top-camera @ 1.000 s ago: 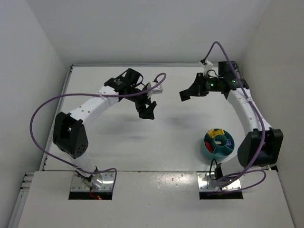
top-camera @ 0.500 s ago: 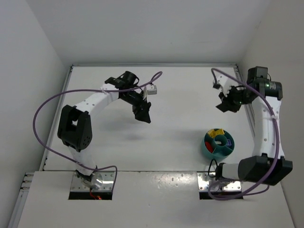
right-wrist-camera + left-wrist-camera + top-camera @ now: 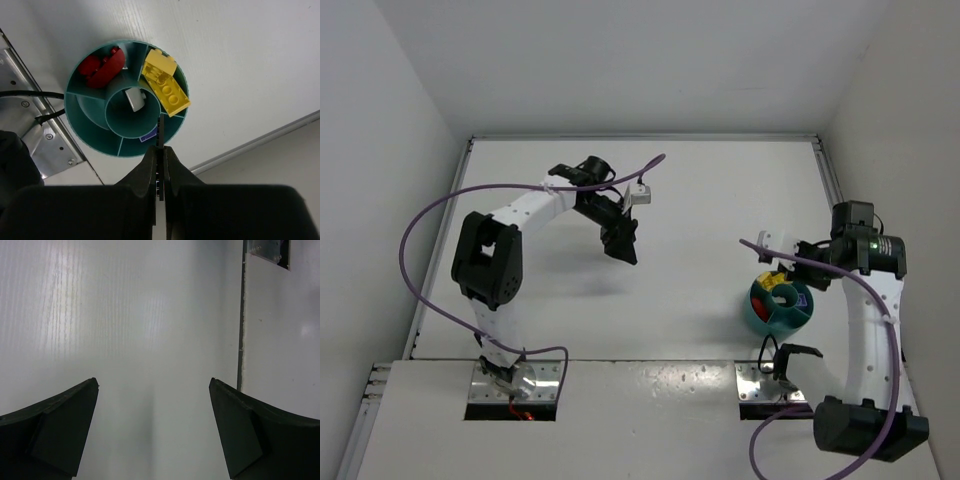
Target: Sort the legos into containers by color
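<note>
Right claw (image 3: 160, 142) pinched closed on a thin dark piece, above teal bowl (image 3: 86, 125) at near right of surface (image 3: 700, 200). Left claw (image 3: 152, 385) wide apart, empty, left of centre. Yellow legos (image 3: 165, 82), red legos (image 3: 102, 65), purple lego (image 3: 148, 136) lie in separate compartments. Risk: dropping claw clips rim, tips bowl, spills bricks. No legible writing.

Left arm (image 3: 530, 205) outstretched, jaws wide apart; right arm (image 3: 865, 330) jaws pressed together
</note>
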You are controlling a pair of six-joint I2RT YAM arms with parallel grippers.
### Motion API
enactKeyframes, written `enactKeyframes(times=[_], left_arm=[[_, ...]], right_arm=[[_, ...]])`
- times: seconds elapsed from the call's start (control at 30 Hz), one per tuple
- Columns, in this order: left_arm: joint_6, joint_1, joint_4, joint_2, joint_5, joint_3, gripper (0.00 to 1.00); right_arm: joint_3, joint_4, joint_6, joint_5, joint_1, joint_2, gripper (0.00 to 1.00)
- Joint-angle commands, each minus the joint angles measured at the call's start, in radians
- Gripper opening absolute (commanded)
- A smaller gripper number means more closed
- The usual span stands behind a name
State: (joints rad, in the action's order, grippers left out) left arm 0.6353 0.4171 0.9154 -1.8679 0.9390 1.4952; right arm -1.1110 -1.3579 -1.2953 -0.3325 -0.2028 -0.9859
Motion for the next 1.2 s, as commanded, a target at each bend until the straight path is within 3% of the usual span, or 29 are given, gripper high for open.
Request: enactKeyframes(times=[0.0, 0.3, 1.17], left_arm=[[0.043, -0.012, 0.007, -0.013, 0.049, 0.039, 0.99], [0.052, -0.012, 0.007, -0.031, 0.067, 0.039, 0.99], [0.061, -0.012, 0.007, -0.068, 0.067, 0.020, 0.99]], right_arm=[[0.029, -0.053, -0.025, -0.011, 0.005, 0.026, 0.00], [0.111, -0.053, 0.011, -0.042, 0.023, 0.193, 0.00], [0.278, -0.053, 0.229, 0.024, 0.169, 0.184, 0.00]])
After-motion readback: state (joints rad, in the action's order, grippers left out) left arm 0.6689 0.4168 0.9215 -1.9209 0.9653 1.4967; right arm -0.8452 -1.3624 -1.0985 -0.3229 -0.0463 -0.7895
